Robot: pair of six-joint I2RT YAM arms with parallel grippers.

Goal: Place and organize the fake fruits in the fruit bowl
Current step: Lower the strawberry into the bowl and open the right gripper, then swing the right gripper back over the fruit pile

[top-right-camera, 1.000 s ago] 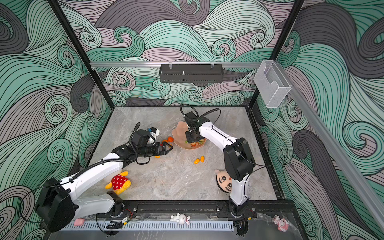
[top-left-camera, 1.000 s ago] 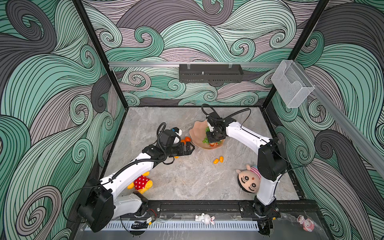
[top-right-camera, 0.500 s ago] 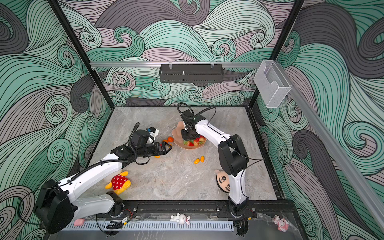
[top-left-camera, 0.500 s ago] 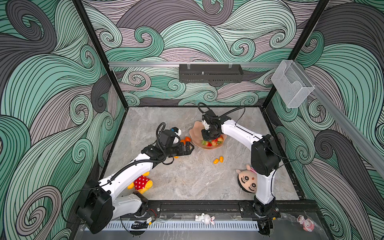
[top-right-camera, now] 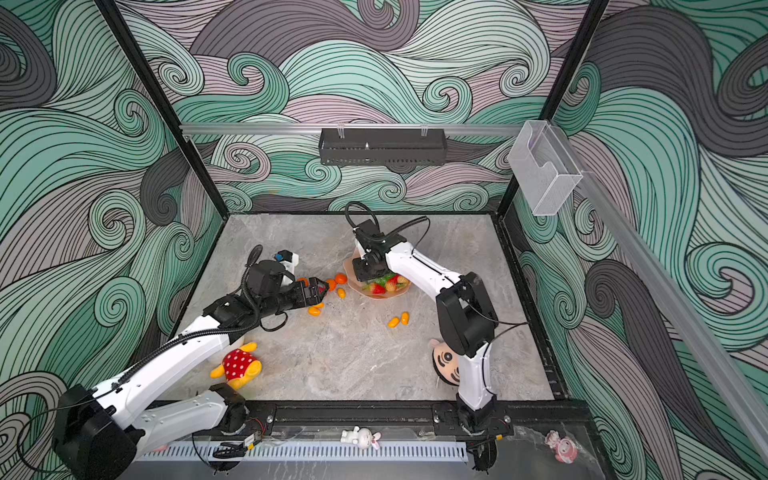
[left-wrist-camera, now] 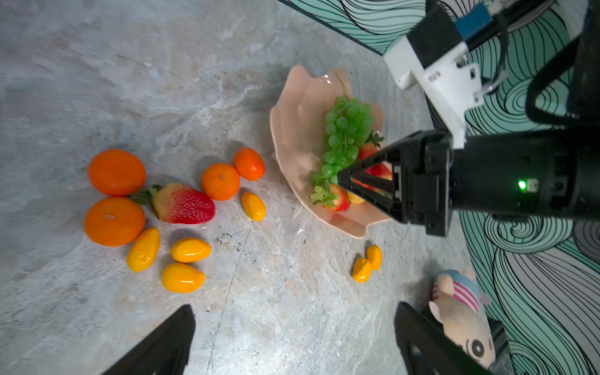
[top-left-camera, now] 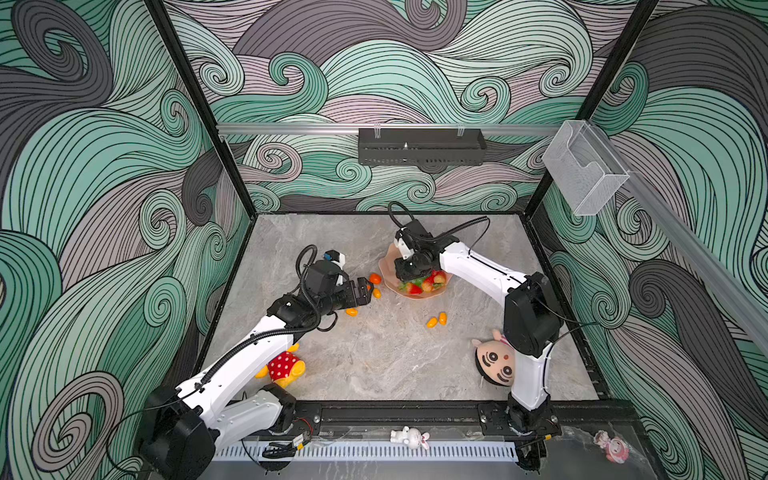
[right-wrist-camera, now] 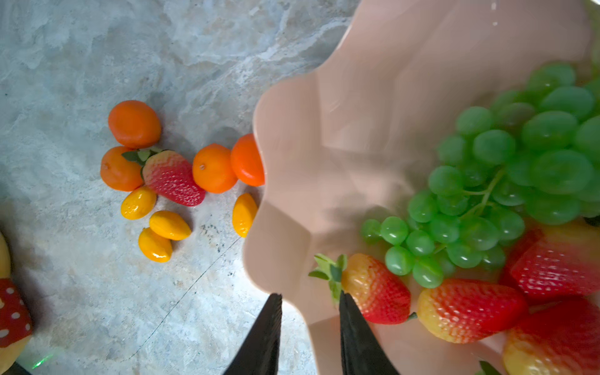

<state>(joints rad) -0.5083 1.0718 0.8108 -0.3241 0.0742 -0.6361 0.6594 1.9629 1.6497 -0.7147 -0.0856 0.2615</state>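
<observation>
— Just below the middle of the frame, in both top views, the fruit bowl [top-left-camera: 387, 270] sits on the grey table [top-left-camera: 374, 374]. What's in it?

— A green grape bunch [right-wrist-camera: 519, 168] and several strawberries [right-wrist-camera: 470, 308], with something yellow-orange half hidden among them.

— And the right gripper [right-wrist-camera: 308, 297]?

— It's over the bowl's edge with its jaws a little apart. One finger is outside the rim and one is inside beside a strawberry, and it is pinching nothing.

— The left gripper [left-wrist-camera: 295, 308]?

— It's left of the bowl in the top views, jaws spread wide and empty, close to the loose fruit.

— Which fruit lies outside?

— Four tangerines [left-wrist-camera: 117, 172], one loose strawberry [left-wrist-camera: 185, 203] and four kumquats [left-wrist-camera: 190, 250] are on the table to the bowl's left, one tangerine just beside the rim. A pair of kumquats [top-left-camera: 436, 320] lies below the bowl in the frame.
</observation>
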